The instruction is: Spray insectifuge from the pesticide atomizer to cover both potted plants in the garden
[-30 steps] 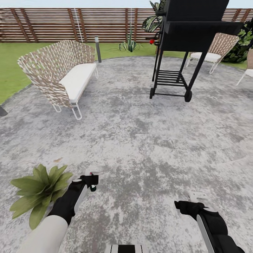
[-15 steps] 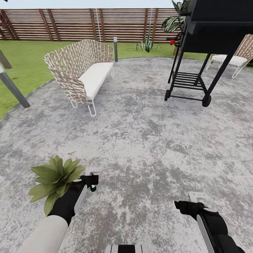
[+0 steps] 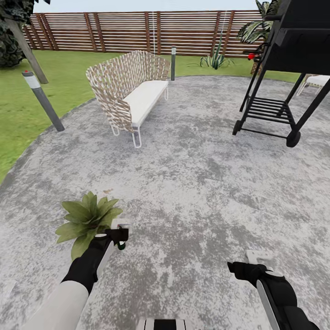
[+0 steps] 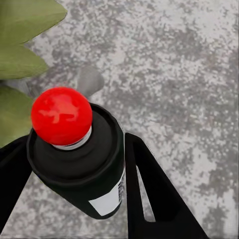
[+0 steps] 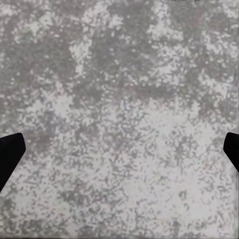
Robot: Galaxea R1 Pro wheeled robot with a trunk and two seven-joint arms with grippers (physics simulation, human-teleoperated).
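**Atomizer in hand, first plant within reach, spraying not yet shown**

Grey mottled patio [image 3: 192, 183] fills most of the head view, with grass [image 3: 68, 87] and a slatted fence [image 3: 137, 32] across the upper part, a wicker bench [image 3: 130, 91] at upper centre-left and a black grill [image 3: 288, 68] at the upper right.

I hold the atomizer [image 4: 79, 159] in my left gripper [image 3: 118, 237], low in the frame left of centre. In the left wrist view my two black fingers [image 4: 154, 199] press against either side of the dark bottle, its red top facing the camera and the white label just showing. So the pickup looks done.

One potted plant [image 3: 87, 217] sits on the patio just beside that gripper, up and to the left of it; its leaves also edge into the left wrist view [image 4: 25, 55]. I see no spray or wet film on them, so I judge covering it is still to do. I cannot pick out the second potted plant here, so finding and spraying it remains too.

My right gripper [image 3: 250, 266] hangs at lower right over bare paving, fingers spread wide apart and empty.
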